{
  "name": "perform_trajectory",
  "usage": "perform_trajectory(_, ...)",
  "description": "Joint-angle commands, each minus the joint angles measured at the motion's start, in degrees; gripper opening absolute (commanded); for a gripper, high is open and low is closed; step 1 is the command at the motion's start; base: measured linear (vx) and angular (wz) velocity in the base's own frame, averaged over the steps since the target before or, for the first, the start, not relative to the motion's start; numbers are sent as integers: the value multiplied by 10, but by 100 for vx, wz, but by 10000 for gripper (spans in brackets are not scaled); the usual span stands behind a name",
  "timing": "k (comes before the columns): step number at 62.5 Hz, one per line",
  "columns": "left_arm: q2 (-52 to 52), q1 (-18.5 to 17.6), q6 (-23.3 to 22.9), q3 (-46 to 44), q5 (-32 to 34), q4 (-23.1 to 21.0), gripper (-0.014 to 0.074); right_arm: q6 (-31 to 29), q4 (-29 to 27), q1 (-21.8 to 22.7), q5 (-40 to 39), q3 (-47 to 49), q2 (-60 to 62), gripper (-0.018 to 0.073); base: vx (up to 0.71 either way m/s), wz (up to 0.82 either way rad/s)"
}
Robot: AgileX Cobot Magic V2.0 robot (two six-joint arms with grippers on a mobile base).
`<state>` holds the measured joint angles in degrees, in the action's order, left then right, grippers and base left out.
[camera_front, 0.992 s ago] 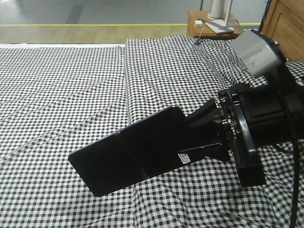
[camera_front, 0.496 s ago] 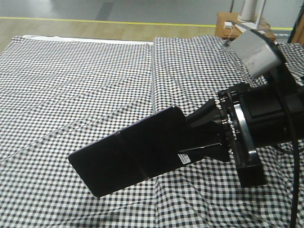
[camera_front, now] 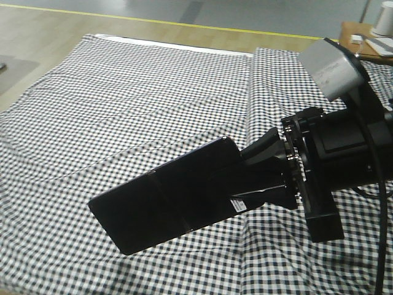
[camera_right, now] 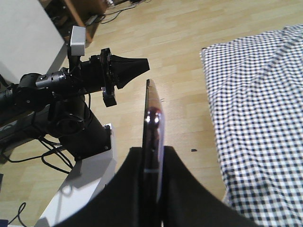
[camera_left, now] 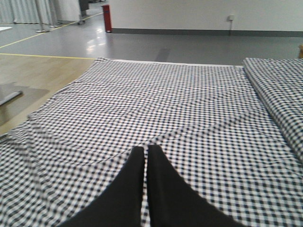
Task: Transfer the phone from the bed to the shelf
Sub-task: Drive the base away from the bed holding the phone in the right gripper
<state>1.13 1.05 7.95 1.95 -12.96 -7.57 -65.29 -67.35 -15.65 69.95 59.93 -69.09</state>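
Note:
The phone (camera_front: pixel 166 196), a glossy black slab with a crease and a white sticker, hangs in the air above the bed (camera_front: pixel 123 110). My right gripper (camera_front: pixel 255 175) is shut on its right end. In the right wrist view the phone (camera_right: pixel 152 123) stands edge-on between the right gripper (camera_right: pixel 152 151) fingers. The checked bed (camera_right: pixel 265 94) lies to its right. My left gripper (camera_left: pixel 145 150) is shut with nothing in it, held out short of the bed (camera_left: pixel 189 94). It also shows in the right wrist view as the left gripper (camera_right: pixel 137 64) over bare floor. The shelf is out of view.
A small brown nightstand (camera_front: pixel 362 37) sits at the top right edge. Wooden floor (camera_front: pixel 37 43) with a yellow line borders the bed's far and left sides. The robot's white base (camera_right: pixel 90 175) and cables stand on the floor beside the bed.
The front view has swung left: the bed and nightstand slid to the right in frame and more floor shows at left. The phone stays fixed in the right gripper.

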Motion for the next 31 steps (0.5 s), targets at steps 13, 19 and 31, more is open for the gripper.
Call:
perform_trajectory(13, 3, -2, -2, 0, 39, -3, 1, 0, -54, 1, 40, 13, 13, -4, -10, 37)
perform_trajectory(19, 3, -2, -2, 0, 39, -3, 1, 0, -54, 1, 40, 13, 13, -4, -10, 38)
perform_trajectory(31, 3, -2, -2, 0, 39, -3, 1, 0, -54, 1, 40, 13, 13, -4, -10, 38)
